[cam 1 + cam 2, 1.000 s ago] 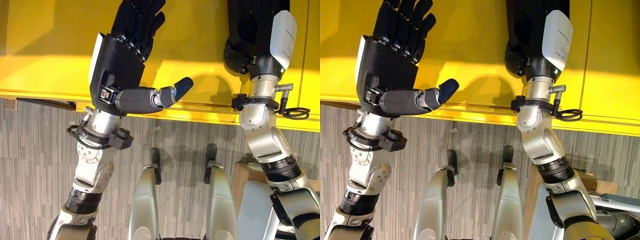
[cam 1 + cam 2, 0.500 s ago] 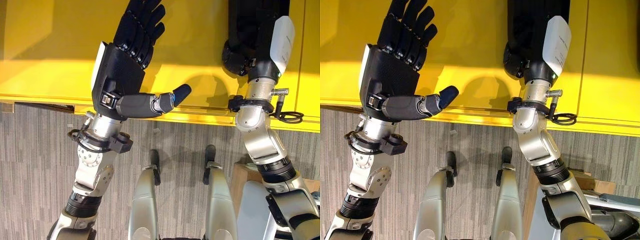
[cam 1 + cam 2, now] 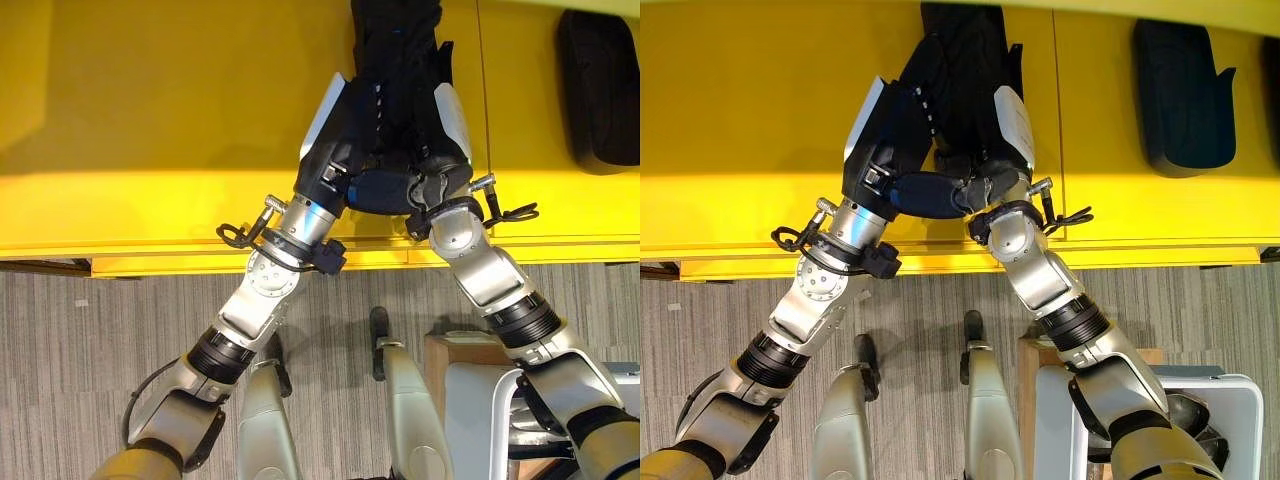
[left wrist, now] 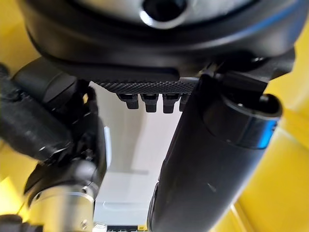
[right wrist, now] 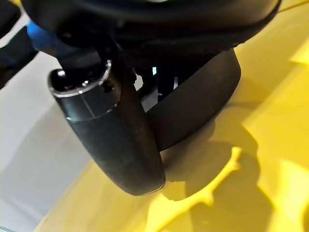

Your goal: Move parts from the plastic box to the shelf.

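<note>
A long black part (image 3: 395, 50) stands over the yellow shelf (image 3: 150, 120), held between both hands at the middle of the eye views. My left hand (image 3: 335, 150) lies flat against its left side, fingers straight along it and thumb (image 3: 930, 193) stretched across under it. On the part's right side is my right hand (image 3: 448, 125), its thumb (image 5: 113, 140) curled against the dark part (image 5: 203, 101). A second black part (image 3: 1185, 95) lies on the shelf to the right.
The shelf's front edge (image 3: 200, 262) runs across the view, with grey carpet floor (image 3: 100, 340) below it. A pale plastic box (image 3: 1240, 400) stands at the lower right beside a brown block (image 3: 455, 348). The shelf's left half is bare.
The camera has shifted, bringing a second part on the shelf into view. My left hand has swung right from open air to press against the part in my right hand.
</note>
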Available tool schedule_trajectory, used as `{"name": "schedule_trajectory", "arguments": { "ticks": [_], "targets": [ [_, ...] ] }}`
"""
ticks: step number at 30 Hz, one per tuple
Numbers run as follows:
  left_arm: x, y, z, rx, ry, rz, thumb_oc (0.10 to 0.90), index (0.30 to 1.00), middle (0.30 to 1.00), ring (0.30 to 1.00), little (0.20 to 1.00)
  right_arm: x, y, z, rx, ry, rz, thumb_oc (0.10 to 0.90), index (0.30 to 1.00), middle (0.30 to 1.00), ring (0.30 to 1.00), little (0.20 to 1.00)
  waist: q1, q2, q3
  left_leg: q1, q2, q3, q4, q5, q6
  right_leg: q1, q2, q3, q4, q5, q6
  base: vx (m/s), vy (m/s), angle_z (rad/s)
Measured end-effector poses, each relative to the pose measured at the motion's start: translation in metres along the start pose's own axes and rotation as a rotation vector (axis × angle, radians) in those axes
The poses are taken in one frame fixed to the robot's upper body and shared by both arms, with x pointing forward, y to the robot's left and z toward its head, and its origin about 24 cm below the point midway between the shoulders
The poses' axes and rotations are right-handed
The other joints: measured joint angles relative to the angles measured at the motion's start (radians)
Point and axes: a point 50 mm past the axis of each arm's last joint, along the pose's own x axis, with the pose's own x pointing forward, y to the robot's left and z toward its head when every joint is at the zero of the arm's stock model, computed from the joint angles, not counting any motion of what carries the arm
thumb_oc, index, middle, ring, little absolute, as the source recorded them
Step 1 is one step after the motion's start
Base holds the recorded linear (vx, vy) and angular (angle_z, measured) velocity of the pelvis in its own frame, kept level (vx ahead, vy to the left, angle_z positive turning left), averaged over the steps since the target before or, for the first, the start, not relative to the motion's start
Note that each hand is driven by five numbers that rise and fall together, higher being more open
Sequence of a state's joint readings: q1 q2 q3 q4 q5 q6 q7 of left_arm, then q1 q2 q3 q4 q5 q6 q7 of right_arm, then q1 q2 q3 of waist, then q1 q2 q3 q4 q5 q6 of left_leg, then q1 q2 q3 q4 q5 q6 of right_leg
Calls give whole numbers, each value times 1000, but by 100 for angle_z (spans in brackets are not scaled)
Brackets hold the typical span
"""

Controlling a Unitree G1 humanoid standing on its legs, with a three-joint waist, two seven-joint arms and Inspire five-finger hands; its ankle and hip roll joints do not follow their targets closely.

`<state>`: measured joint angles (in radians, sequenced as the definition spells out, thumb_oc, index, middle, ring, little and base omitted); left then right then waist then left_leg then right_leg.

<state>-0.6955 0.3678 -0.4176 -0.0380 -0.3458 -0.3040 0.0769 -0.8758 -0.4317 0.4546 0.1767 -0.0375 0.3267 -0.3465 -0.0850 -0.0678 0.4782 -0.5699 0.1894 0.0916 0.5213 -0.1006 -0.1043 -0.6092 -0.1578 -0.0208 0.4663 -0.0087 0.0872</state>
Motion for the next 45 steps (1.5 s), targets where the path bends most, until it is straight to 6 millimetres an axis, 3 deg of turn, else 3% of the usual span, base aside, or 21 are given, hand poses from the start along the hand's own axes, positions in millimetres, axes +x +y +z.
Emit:
{"name": "schedule_trajectory", "arguments": {
  "ticks": [13, 20, 26, 34, 38, 45],
  "targets": [
    [-3, -4, -3, 40, 13, -17, 900, 1000, 1000, 1000, 1000, 0, 0, -7, -15, 0, 75, 900, 1000, 1000, 1000, 1000, 5, -4, -2, -3, -1, -1, 19, -5, 3, 9, -2, 0, -4, 4, 2, 5, -2, 0],
    [-4, 1, 1, 82, -34, 72, 900, 1000, 1000, 1000, 1000, 0, -1, -12, -23, 7, 89, 900, 1000, 1000, 1000, 1000, 5, -5, -3, -2, 0, -16, 17, -3, 2, 23, -2, -16, -11, 4, 1, -4, -27, 4],
    [-6, 19, 18, 184, -182, 295, 900, 1000, 1000, 1000, 1000, 1, 1, -21, 37, 31, 85, 900, 1000, 1000, 1000, 1000, 11, -22, -14, 0, 0, -20, 15, -3, 1, 27, -2, -20, -13, 3, 1, 13, -51, 2],
    [-15, 56, 34, 230, -281, 652, 900, 1000, 1000, 1000, 1000, -5, 0, -34, 137, 82, 34, 900, 1000, 1000, 1000, 1000, 40, -22, -14, 12, -1, -28, 12, 0, -1, 43, -7, -35, -11, -1, -2, 13, -18, 2],
    [-24, 68, 36, 237, -294, 755, 900, 1000, 1000, 1000, 1000, -6, 1, -35, 153, 84, 36, 900, 1000, 1000, 1000, 1000, 43, -22, -14, 11, -8, -29, 12, -1, 5, 44, -16, -38, -8, -2, 0, 12, 8, 5],
    [-29, 71, 31, 235, -267, 796, 900, 1000, 1000, 1000, 1000, -8, 5, -33, 274, 70, 40, 900, 1000, 1000, 1000, 1000, 44, -21, -13, 11, -17, -30, 4, 3, 10, 43, -24, -39, -10, -3, 0, -2, 8, 2]
  ]
}}
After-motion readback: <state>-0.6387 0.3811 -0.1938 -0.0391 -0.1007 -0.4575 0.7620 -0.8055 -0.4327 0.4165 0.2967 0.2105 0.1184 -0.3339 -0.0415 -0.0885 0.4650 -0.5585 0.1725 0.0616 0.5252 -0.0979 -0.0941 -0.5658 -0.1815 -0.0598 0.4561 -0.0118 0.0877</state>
